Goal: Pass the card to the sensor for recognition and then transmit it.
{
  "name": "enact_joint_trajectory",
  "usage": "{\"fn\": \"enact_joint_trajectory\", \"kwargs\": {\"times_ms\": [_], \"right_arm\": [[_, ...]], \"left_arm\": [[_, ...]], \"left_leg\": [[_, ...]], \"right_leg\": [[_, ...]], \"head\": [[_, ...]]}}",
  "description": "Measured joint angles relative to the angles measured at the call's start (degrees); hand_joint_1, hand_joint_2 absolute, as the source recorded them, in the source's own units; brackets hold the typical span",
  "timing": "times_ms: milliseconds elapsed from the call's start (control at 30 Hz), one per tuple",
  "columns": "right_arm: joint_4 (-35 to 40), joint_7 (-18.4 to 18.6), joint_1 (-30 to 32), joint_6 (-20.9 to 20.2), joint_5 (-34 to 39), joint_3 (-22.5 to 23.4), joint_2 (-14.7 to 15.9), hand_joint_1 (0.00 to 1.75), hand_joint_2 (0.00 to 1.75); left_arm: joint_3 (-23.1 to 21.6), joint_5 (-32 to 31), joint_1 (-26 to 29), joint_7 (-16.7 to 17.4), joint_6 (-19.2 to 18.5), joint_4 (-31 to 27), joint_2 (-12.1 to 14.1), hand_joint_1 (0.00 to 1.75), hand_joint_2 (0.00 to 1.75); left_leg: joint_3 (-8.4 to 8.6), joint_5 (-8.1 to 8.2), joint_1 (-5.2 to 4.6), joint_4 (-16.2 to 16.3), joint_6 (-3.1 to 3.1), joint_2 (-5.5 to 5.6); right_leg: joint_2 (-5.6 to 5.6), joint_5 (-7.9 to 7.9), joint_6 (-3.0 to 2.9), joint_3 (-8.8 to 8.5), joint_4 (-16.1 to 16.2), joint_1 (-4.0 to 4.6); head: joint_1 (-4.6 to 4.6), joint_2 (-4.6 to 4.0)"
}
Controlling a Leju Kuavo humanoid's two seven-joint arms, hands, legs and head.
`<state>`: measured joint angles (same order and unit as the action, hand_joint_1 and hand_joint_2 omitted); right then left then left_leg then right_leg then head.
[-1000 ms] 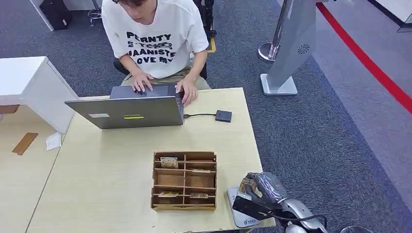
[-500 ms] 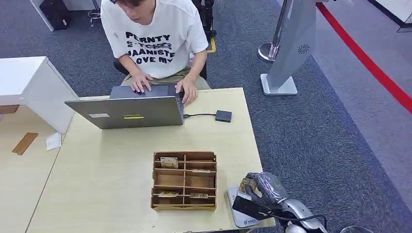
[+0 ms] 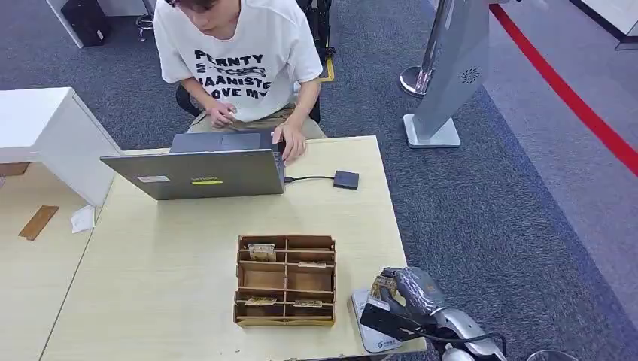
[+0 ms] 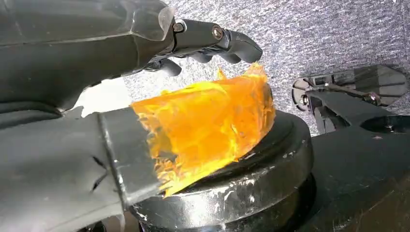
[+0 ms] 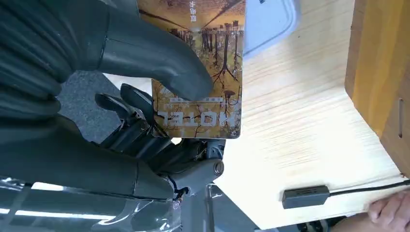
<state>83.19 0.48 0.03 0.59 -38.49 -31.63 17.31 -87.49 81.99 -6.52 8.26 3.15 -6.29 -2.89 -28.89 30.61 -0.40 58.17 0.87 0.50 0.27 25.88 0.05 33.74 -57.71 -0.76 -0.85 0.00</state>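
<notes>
One card (image 5: 200,72), pinched between right hand (image 3: 406,289) thumb and fingers over the sensor (image 3: 366,325) at the table (image 3: 173,263) corner, may slip or misread if tilted; left hand (image 4: 121,87) fingers curled, empty.

My table (image 3: 165,271) is made of pale wood. Just beside my right hand (image 3: 402,289), on the thumb side, stands a brown wooden box (image 3: 286,280) with many little slots. Some slots have cards in them. Right under my right hand lies a flat white sensor pad (image 3: 369,331), near the table's corner. Far ahead of my hand, at the other end of the table, sits an open grey laptop (image 3: 197,171). A person's hand (image 3: 290,141) rests on it. Next to the laptop lies a small dark box (image 3: 346,180) on a thin cable. A second pale table (image 3: 22,263) stands far off past the wooden box, with a brown strip (image 3: 37,222) on it
</notes>
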Motion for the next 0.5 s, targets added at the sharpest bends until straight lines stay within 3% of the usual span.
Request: {"fn": "enact_joint_trajectory", "kwargs": {"times_ms": [500], "right_arm": [[0.0,0.0,0.1,0.0,0.0,0.0,0.0,1.75,1.75]], "left_arm": [[0.0,0.1,0.0,0.0,0.1,0.0,0.0,0.00,0.00]], "left_leg": [[0.01,0.00,0.00,0.0,0.00,0.00]], "right_leg": [[0.00,0.00,0.00,-0.01,0.0,0.00]], "head": [[0.00,0.00]]}}
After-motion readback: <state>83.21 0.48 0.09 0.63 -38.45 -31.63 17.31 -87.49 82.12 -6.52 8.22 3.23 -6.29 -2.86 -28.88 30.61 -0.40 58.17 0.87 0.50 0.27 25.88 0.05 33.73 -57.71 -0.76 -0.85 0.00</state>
